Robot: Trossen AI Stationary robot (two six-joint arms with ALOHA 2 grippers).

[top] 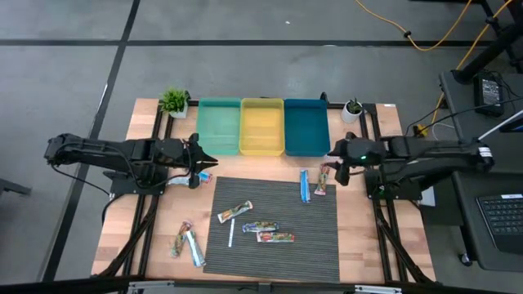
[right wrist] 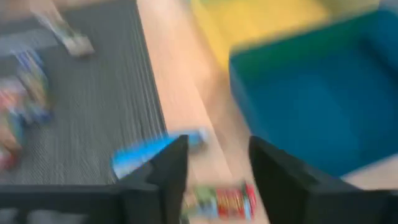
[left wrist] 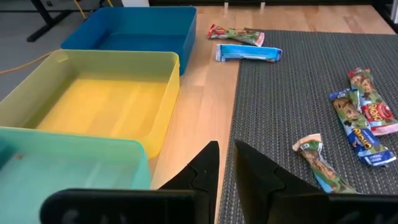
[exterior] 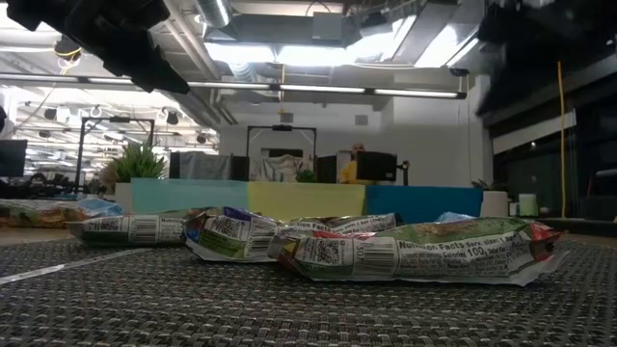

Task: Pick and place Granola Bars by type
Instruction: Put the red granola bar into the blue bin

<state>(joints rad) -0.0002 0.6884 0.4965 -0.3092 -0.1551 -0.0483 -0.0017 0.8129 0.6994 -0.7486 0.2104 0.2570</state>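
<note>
Two bars point(top: 314, 184) lie just beside the blue bin point(top: 306, 126); the right pincer point(top: 336, 173), parted and empty above them, risks catching both, while the left pincer point(top: 206, 163) stays out nearly clenched, holding nothing.

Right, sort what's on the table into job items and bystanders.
For the job: granola bars scattered on the mat and wood; green bin, yellow bin, blue bin.
Just lying about: thin white stick, two potted plants, striped mat.

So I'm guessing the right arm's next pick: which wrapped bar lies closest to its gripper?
The multicoloured bar just below the right gripper, at the mat's back edge near its right corner. The blue bar beside it lies farther left; the rest are far off.
</note>
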